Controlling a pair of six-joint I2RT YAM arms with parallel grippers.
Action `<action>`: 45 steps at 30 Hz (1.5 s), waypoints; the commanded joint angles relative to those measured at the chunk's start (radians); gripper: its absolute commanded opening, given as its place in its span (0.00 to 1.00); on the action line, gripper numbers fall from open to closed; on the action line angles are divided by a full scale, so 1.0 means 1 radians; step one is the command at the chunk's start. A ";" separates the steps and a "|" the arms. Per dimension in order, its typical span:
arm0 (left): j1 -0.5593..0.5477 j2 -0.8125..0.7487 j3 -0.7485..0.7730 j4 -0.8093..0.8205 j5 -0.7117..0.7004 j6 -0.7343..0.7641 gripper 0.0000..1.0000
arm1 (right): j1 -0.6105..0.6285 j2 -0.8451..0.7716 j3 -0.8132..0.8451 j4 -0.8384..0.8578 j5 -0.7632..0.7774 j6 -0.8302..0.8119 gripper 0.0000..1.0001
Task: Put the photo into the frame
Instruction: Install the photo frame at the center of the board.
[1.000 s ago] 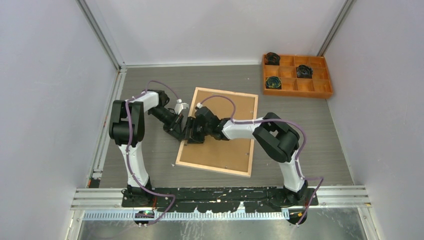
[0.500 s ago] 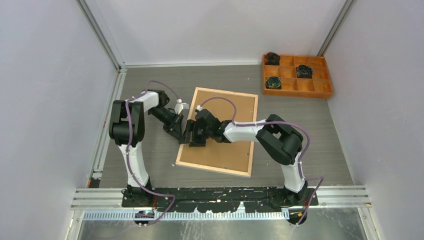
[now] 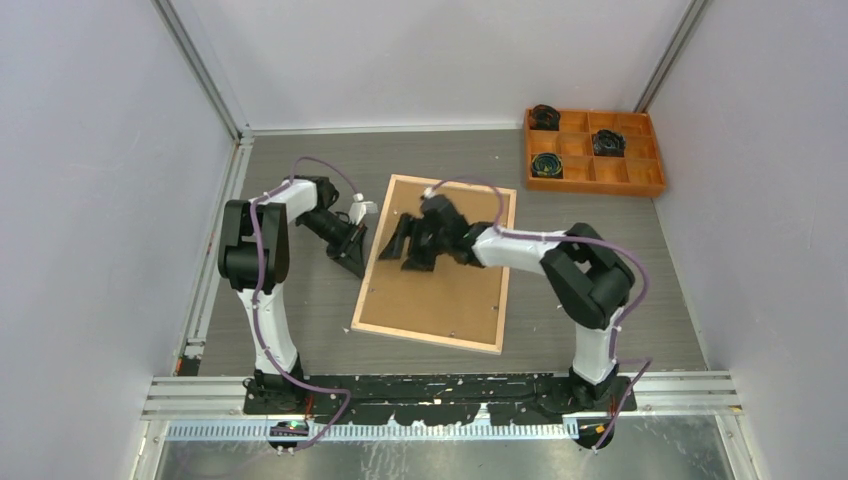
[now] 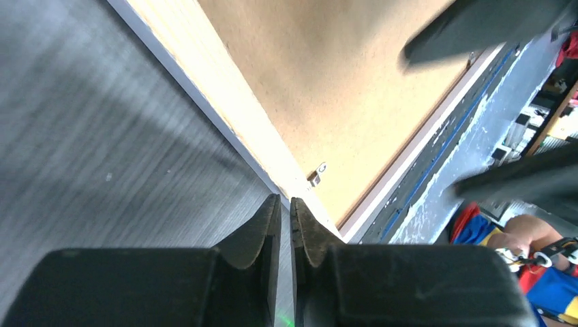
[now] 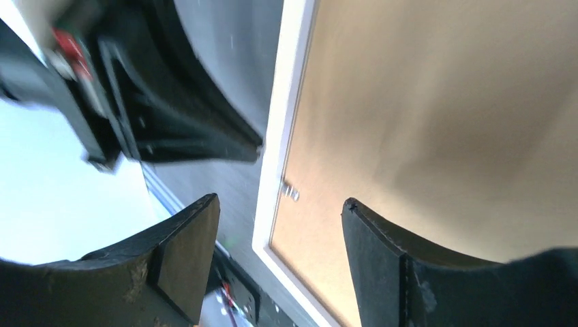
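Brown fibreboard, a plain rectangular backing board, is seen filling the large thin-railed picture frame, which lies face down on the grey streaked table with its light wood back uppermost. The photo is not visible in any view; whether it already sits beneath the board cannot be told.

The left gripper is pressed together with nothing between its tips, and is placed just beside the frame's left rail, near a small metal retaining tab. The right gripper is held spread apart above the board's left edge, empty, with the same rail and tab below it. An orange compartment tray with a few dark items is set well apart at the far right.

The step in hand is judged to be the working of the tabs along the left rail, so that the board is either freed or locked. For this to be done well, the closed left tips should be brought against the side of the tab and pushed along the rail, not down into it, so that the tab is swivelled and not bent. The board should be steadied lightly by the right gripper near the tab, lest the light frame be slid across the smooth table. The other tabs should be checked before any lift is attempted.
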 commanded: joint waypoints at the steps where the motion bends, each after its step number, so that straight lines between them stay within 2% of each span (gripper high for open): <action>1: 0.017 -0.021 0.092 -0.010 0.030 -0.025 0.15 | -0.169 -0.128 0.019 -0.036 0.026 -0.055 0.71; 9: 0.023 0.134 0.303 0.057 0.067 -0.203 0.22 | -0.303 0.075 0.246 -0.149 -0.027 -0.130 0.70; 14: 0.021 0.230 0.406 0.035 0.098 -0.221 0.23 | -0.323 0.221 0.415 -0.183 -0.061 -0.135 0.67; 27: 0.020 0.239 0.341 0.057 0.118 -0.188 0.14 | -0.308 0.445 0.613 -0.154 -0.142 -0.052 0.60; 45: 0.013 0.229 0.315 0.083 0.112 -0.188 0.13 | -0.261 0.505 0.673 -0.126 -0.169 0.013 0.54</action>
